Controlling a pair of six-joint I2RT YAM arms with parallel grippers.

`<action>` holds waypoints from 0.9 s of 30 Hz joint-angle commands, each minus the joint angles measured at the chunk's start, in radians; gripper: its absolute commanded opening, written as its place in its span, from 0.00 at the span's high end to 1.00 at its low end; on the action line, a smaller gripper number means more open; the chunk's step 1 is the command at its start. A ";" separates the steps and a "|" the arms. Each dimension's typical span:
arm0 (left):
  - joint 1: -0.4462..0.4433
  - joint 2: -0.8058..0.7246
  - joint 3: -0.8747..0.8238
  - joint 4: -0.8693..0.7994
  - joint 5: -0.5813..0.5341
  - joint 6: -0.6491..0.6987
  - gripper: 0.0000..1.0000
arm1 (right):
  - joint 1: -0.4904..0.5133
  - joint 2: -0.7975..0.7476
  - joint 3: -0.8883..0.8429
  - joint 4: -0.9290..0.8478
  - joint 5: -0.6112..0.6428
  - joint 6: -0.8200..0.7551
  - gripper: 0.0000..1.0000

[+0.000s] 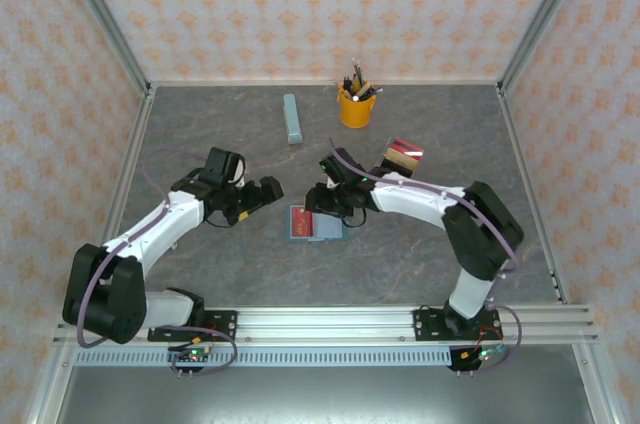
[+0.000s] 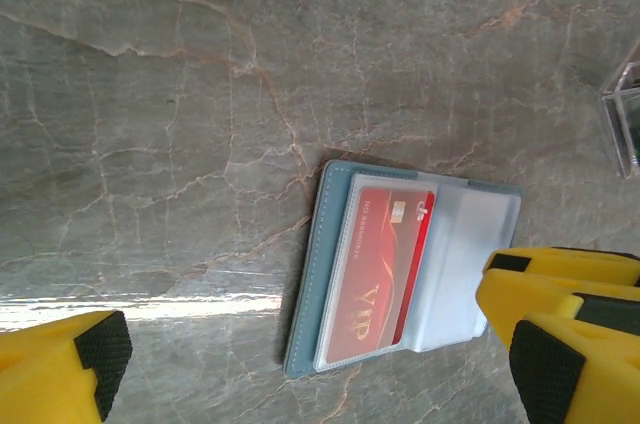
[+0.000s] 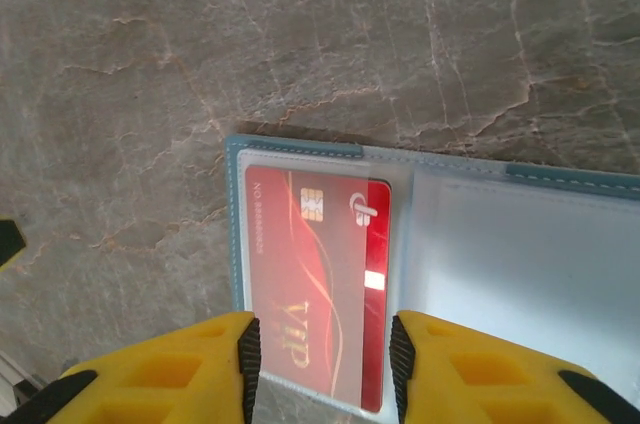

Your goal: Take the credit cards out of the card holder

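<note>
**Red card in its pocket, right fingers astride it**

Nearest us in the overhead view, both arms bend in from their bases onto the grey marbled table [image 1: 400, 269]. Bare stone lies to either side of them, out to the patterned walls [image 1: 60, 94].

The left gripper [image 1: 266, 191] sits just left of the card holder [image 1: 326, 229] and apart from it, with its fingers spread wide. Its wrist camera puts the yellow, black-padded fingers at the two lower corners of the frame, and the holder lies open beyond them.

From above, the right gripper [image 3: 325, 369] is a dark mass over the holder's far edge. Its own wrist camera gives us what the overhead cannot. Two black pads are set narrow, one at each long edge of the red card [image 3: 315, 284]. We cannot tell whether they press the card or merely flank it.

That card is glossy and round-cornered, with a gold chip and "VIP" lettering. It lies under a clear plastic sleeve in one leaf of the holder. The other leaf is pale frosted plastic, and a stitched teal rim runs round both.

Farther off, to the right and behind the right gripper, the cards [image 1: 404, 153] in a clear plastic box lie well apart from the holder, with a red face uppermost.

Farthest back, near the rear wall, are a slim pale blue-grey bar [image 1: 292, 118] and a round yellow pen cup [image 1: 355, 107]. Open stone separates them from the grippers.
</note>
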 commanded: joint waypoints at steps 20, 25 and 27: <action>-0.122 0.238 0.111 0.107 0.013 -0.056 0.66 | -0.002 0.141 0.126 -0.117 -0.009 -0.040 0.75; -0.124 0.276 0.113 0.127 0.037 -0.056 0.75 | -0.002 0.149 0.129 -0.123 -0.011 -0.043 0.78; -0.124 0.290 0.112 0.129 0.037 -0.055 0.79 | -0.002 0.152 0.129 -0.125 -0.007 -0.043 0.78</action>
